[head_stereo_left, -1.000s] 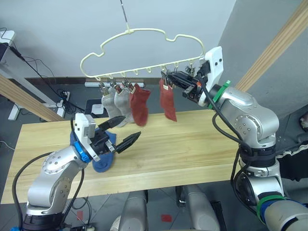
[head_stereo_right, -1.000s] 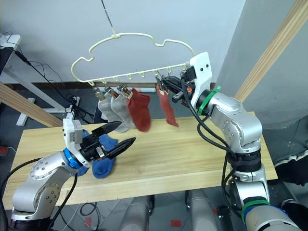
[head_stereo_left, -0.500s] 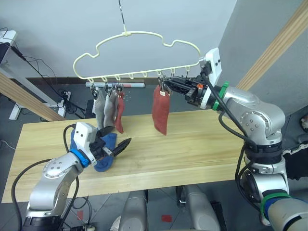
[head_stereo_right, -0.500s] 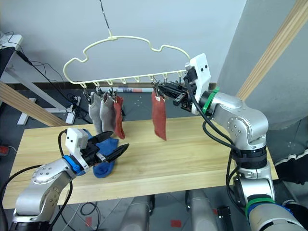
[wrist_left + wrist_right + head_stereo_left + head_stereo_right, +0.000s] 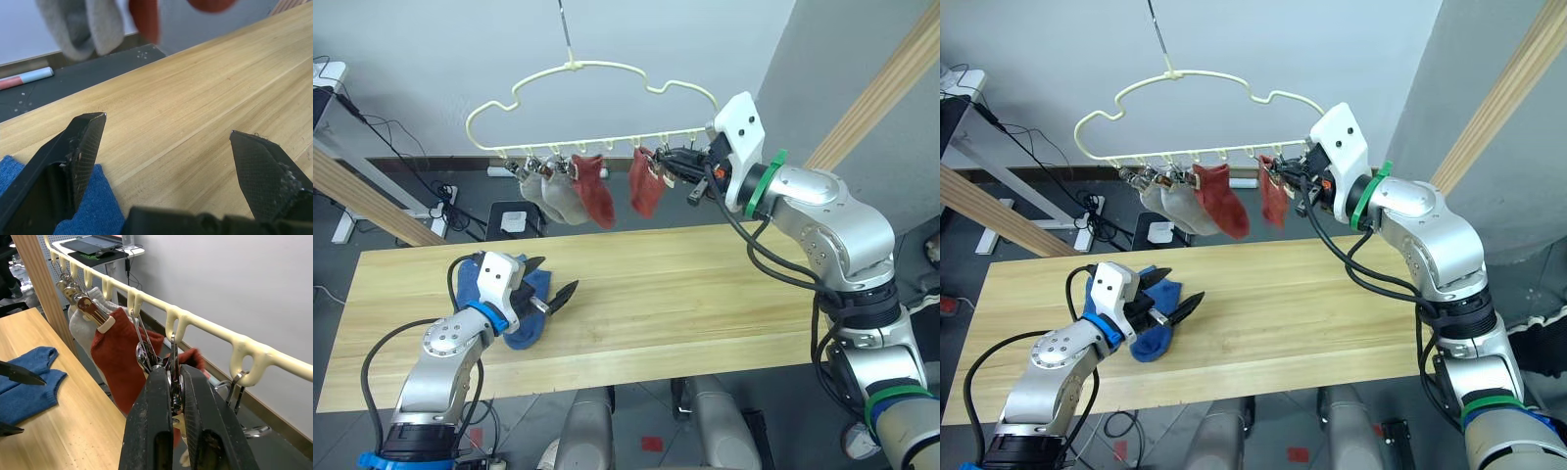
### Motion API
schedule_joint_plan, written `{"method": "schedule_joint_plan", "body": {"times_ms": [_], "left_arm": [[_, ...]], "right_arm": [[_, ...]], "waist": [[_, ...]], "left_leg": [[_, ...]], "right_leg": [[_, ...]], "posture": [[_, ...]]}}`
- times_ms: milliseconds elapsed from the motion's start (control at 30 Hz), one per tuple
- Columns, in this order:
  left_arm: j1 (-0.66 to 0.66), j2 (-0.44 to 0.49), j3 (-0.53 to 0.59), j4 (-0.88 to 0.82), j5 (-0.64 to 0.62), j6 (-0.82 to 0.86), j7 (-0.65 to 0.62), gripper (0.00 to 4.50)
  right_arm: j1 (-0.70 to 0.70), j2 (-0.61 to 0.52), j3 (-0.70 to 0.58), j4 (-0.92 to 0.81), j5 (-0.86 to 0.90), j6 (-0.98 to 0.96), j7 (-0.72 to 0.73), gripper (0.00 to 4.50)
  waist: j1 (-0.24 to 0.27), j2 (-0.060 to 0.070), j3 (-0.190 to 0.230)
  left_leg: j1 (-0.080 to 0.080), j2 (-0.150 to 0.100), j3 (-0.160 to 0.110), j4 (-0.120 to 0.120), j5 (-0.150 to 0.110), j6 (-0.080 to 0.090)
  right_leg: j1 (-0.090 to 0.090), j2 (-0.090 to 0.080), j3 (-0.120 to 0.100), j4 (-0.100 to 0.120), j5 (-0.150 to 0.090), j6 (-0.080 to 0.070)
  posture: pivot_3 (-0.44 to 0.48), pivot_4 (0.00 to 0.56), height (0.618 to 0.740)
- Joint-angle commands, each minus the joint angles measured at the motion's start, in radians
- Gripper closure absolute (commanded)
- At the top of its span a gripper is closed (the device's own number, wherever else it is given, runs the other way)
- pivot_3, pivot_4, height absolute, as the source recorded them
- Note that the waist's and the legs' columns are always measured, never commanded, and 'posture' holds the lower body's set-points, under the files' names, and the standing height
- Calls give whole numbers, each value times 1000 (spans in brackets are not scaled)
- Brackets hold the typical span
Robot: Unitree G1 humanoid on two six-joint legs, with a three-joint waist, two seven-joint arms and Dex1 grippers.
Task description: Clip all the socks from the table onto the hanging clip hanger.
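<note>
Right hand pinches a metal clip on the clip hanger, beside a hanging rust-red sock. Another rust-red sock and two grey socks dangle further along, seemingly tilted. Left hand hovers spread wide over the bench, its upper finger apparently by the blue socks. Slanted wooden beams flank the scene.
</note>
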Motion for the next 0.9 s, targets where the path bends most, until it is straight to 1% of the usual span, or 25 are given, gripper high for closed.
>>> {"method": "schedule_joint_plan", "body": {"times_ms": [33, 167, 233, 267, 333, 400, 500, 600, 767, 833, 900], "left_arm": [[-1, 0, 18, -20, -3, -33, -8, 0], [-3, 1, 17, -16, -3, -37, -9, 0], [-5, 0, 16, -14, -4, -38, -11, 0], [-6, -1, 17, -14, -8, -37, -12, 0], [-11, -4, 18, -12, -14, -27, -14, 0], [-15, -7, 18, -10, -16, -23, -12, 0], [-19, -12, 14, -7, -17, -18, -13, 0], [-22, -12, 13, -2, -13, -18, -19, 0], [-47, 31, -8, 67, 79, -71, -12, 0], [-62, 29, -15, 107, 92, -74, -9, 0], [-98, 16, -25, 176, 130, -96, 29, 0]], "right_arm": [[2, -17, -31, -8, 24, 29, 29, 4474], [-13, -34, -38, 5, 34, 38, 60, 4474], [-23, -36, -54, 10, 66, 62, 82, 4474], [-30, -26, -91, 13, 117, 105, 91, 4474], [-53, 46, -221, 31, 258, 234, 34, 4474], [-59, 86, -286, 35, 328, 300, 2, 4474], [-52, 71, -293, 23, 357, 334, 10, 4474], [-61, 36, -276, 33, 345, 323, 26, 4474], [-72, 11, -256, 49, 349, 322, 39, 4474], [-72, 9, -249, 43, 362, 330, 47, 4474], [-70, 11, -242, 37, 368, 333, 44, 4474]], "waist": [[1, 0, 0], [1, 0, 0], [1, 0, 0], [1, 0, 0], [0, 0, 0], [0, 0, 0], [-2, 0, 0], [-4, 0, 0], [-5, 0, 0], [-5, 0, 0], [-5, 0, 0]], "left_leg": [[0, 0, 0, 0, 0, 0], [0, 0, 0, 0, 0, 0], [0, 0, 0, 0, 0, 0], [0, 0, 0, 0, 0, 0], [0, 0, 0, 0, 0, 0], [0, 0, 0, 0, 0, 0], [0, 0, 0, 0, 0, 0], [0, 0, 0, 0, 0, 0], [0, 0, 0, 0, 0, 0], [0, 0, 0, 0, 0, 0], [0, 0, 0, 0, 0, 0]], "right_leg": [[0, 0, 0, 0, 0, 0], [0, 0, 0, 0, 0, 0], [0, 0, 0, 0, 0, 0], [0, 0, 0, 0, 0, 0], [0, 0, 0, 0, 0, 0], [0, 0, 0, 1, 1, -2], [0, 0, 0, 1, 2, -3], [0, 0, 0, 0, 1, -2], [0, 0, 0, 1, 0, 0], [0, 1, 0, 1, 0, 0], [0, 1, 0, 1, 0, 0]], "posture": [[17, 374, 740], [14, 374, 740], [13, 374, 740], [13, 374, 740], [12, 374, 740], [10, 374, 740], [8, 373, 740], [6, 372, 740], [4, 371, 740], [6, 369, 740], [3, 368, 740]]}}
